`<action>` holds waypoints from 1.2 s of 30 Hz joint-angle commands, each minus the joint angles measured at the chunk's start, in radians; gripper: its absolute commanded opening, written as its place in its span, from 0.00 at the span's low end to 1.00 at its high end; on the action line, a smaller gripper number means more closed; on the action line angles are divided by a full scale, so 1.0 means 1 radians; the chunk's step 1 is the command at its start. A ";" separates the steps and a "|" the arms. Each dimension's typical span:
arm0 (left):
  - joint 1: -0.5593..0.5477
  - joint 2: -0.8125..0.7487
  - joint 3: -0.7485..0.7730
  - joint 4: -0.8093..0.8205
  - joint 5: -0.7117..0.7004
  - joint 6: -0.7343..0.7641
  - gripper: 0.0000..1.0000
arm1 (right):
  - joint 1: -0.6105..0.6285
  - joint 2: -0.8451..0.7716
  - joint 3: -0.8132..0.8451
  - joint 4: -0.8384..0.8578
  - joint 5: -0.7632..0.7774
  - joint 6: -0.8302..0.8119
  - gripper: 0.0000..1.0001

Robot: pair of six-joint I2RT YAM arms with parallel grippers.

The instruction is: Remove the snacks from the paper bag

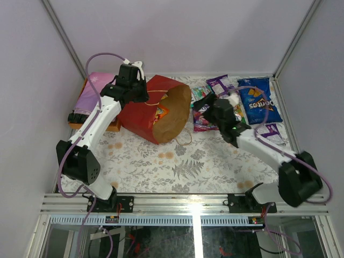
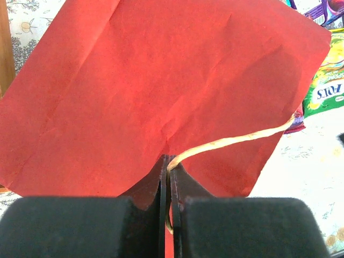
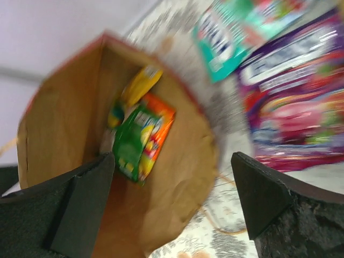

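Observation:
The red paper bag (image 1: 141, 114) lies tilted on its side, its brown mouth (image 1: 174, 115) facing right. My left gripper (image 1: 138, 92) sits on the bag's upper back edge, shut on its string handle (image 2: 236, 140), with red paper (image 2: 161, 80) filling the left wrist view. Green (image 3: 130, 144), orange (image 3: 161, 121) and yellow (image 3: 141, 83) snacks lie inside the bag. My right gripper (image 1: 206, 103) hangs open just right of the mouth, nothing between its fingers (image 3: 86, 188). Outside lie a blue chip bag (image 1: 259, 99), purple packets (image 1: 220, 83) and a teal packet (image 3: 236, 32).
A pink-purple flowered cloth on an orange box (image 1: 90, 97) stands left of the bag, beside the left arm. A fern-patterned tablecloth (image 1: 177, 161) covers the table. White walls and metal frame posts (image 1: 293, 40) close in the back and sides.

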State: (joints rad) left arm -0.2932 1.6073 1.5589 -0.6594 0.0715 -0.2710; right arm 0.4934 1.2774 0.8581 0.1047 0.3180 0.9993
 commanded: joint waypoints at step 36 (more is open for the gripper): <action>0.014 -0.052 0.017 0.024 0.098 -0.022 0.00 | 0.229 1.080 0.756 0.379 -0.063 0.626 0.65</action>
State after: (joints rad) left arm -0.2863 1.5810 1.5589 -0.6590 0.1417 -0.2832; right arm 0.7029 2.3173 1.5436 0.5354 0.1978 1.5856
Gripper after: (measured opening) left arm 0.003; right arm 0.663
